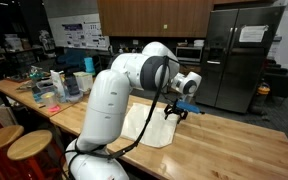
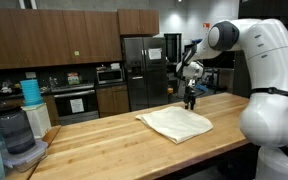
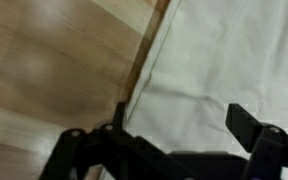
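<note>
A long wooden bench fills the foreground in both exterior views, its butcher-block top running the width of the room. Behind it stands a dark steel refrigerator, also seen among the cabinets in an exterior view. The white arm rises from the bench's near side and bends out over the top. Under it a white cloth lies flat and slightly rumpled on the bench, near the middle of the wood; in the wrist view the cloth covers the right part of the picture and bare wood the left. The hand points down at a slant at the cloth's far edge, very low over it; whether it touches cannot be told. Its dark fingers stand spread wide apart, gripping nothing, with the cloth's edge beside the left one.
</note>
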You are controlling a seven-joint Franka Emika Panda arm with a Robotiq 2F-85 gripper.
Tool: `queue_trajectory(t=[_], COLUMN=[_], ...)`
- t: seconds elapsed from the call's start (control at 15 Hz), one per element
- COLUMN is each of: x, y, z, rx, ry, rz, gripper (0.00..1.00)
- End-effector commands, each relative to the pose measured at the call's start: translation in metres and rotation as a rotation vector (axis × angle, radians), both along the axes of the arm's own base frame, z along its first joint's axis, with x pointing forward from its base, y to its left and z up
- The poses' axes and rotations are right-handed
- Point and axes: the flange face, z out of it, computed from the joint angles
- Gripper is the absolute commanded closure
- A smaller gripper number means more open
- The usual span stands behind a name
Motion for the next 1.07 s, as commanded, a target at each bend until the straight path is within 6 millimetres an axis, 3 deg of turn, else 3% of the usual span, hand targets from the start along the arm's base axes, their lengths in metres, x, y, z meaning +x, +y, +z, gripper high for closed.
queue_trajectory(t=[0.0,0.07,0.2,0.67,1.0], x=[0.005,0.004,0.004,0.008,0.011], y=[0.016,0.018,0.02,0.0,-0.012], z=[0.001,0.002,0.0,0.012,-0.003], rx=[0.029,0.025,0.003,-0.073,-0.111], ry=[0.001,-0.001,-0.003,-0.089,-0.051], rz=[-0.015,-0.019,-0.029,-0.093,-0.124], gripper=[0.06,0.19,0.01,0.0,0.0])
